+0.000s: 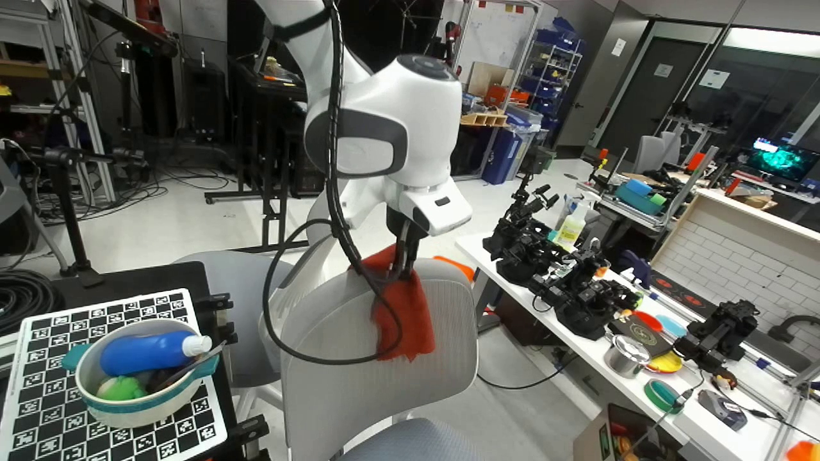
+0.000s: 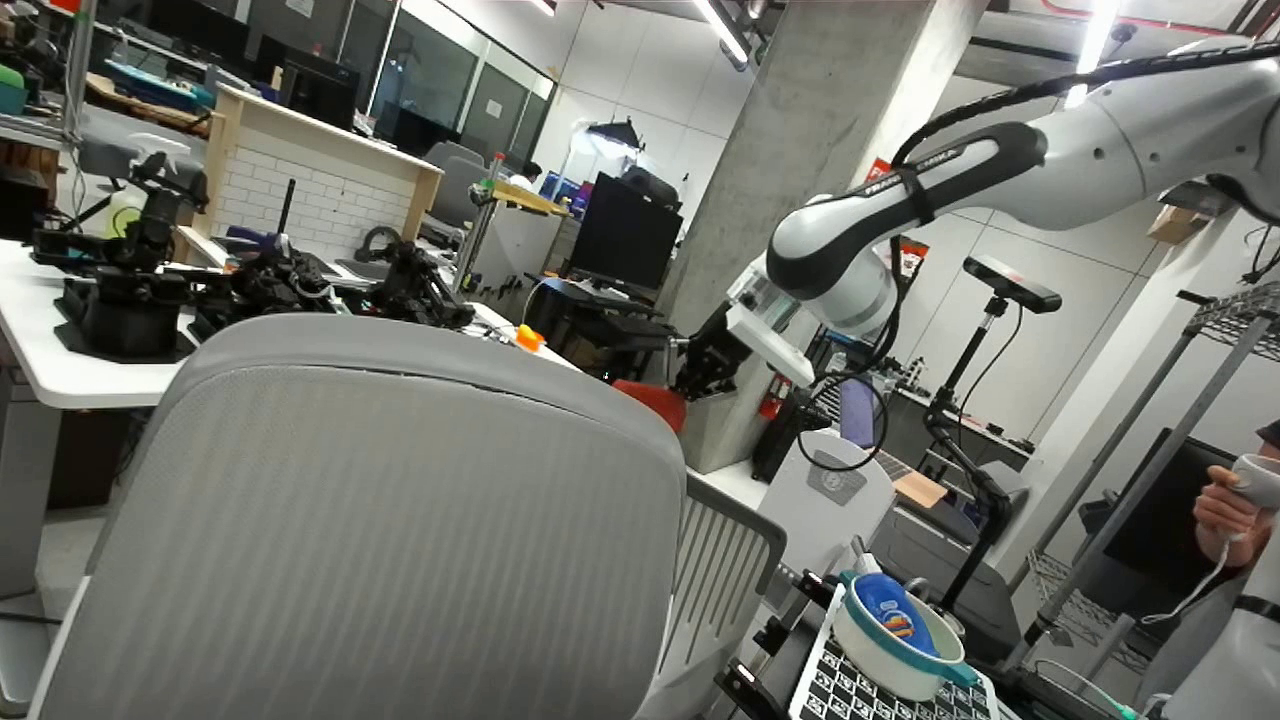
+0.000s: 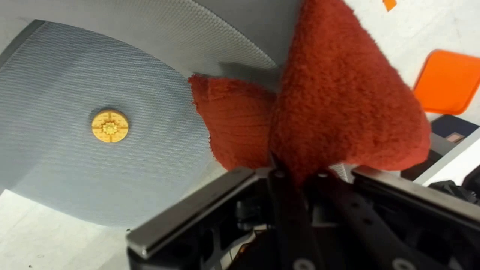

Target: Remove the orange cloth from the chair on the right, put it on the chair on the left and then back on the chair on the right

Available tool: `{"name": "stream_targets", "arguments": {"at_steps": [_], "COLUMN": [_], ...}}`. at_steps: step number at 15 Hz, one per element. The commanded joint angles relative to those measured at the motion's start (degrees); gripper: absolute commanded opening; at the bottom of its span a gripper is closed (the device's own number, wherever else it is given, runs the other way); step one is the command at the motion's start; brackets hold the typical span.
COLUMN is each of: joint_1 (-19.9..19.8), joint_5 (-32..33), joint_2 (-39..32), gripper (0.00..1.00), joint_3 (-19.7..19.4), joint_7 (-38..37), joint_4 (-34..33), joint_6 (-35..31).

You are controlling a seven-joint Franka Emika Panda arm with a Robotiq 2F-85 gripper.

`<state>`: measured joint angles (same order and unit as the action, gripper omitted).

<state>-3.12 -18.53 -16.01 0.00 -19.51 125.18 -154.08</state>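
Pinches a fold of the orange cloth (image 1: 415, 320) with the tool (image 1: 402, 266), with both fingers (image 3: 288, 213) close together on the fabric in the wrist view. Reaches down from the white arm (image 1: 416, 109) to the top rim of a gray chair (image 1: 359, 390). Has the cloth draped down the seat side of the backrest, ending in a ragged lower edge, and bunched at the rim beside the tool. Trails a black cable (image 1: 333, 141) down the arm and in a loop across the front of the backrest and the cloth. Shows a second gray chair (image 1: 246, 346) just beside, partly hidden, to the left in an exterior view.

In an exterior view, reveals only a small patch of the cloth (image 2: 655, 402), past the edge of a large gray backrest (image 2: 400, 520). In the wrist view, shows a broad, fuzzy flap close to the lens and a flatter piece against the chair. Carries a round yellow disc (image 3: 110, 126) on the seat (image 3: 112, 180), apart from the cloth, and shows a flat orange object (image 3: 448, 82) on the opposite side, also apart.

Holds, on a black surface (image 1: 147, 282), a marker board (image 1: 38, 384) and a white bowl (image 1: 128, 419) with a blue bottle (image 1: 144, 352) lying in it. Bears black robot arms (image 1: 525, 269) and a metal pot (image 1: 626, 358) on a white surface (image 1: 474, 248).
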Motion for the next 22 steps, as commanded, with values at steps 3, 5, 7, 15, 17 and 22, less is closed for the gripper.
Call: {"name": "stream_targets", "arguments": {"at_steps": [3, 5, 7, 15, 17, 22], "joint_1": [-1.35, -1.3, -1.11, 4.57, 5.93, 7.75], "joint_5": [-0.97, -0.71, -1.13, 0.13, 0.41, 2.02], "joint_2": [15.07, 18.27, 20.25, 18.24, 16.17, 14.33], "gripper": [0.02, 0.02, 0.02, 0.02, 0.02, 0.02], "joint_3": [-1.31, -2.11, -2.59, 1.96, 3.17, 4.54], "joint_7": [5.81, 6.84, 8.61, 6.69, 5.57, 2.38], "joint_4": [4.65, 5.13, 5.35, 0.77, -1.8, -9.6], "joint_6": [10.91, 12.93, 13.24, 9.76, 9.11, 9.98]}}
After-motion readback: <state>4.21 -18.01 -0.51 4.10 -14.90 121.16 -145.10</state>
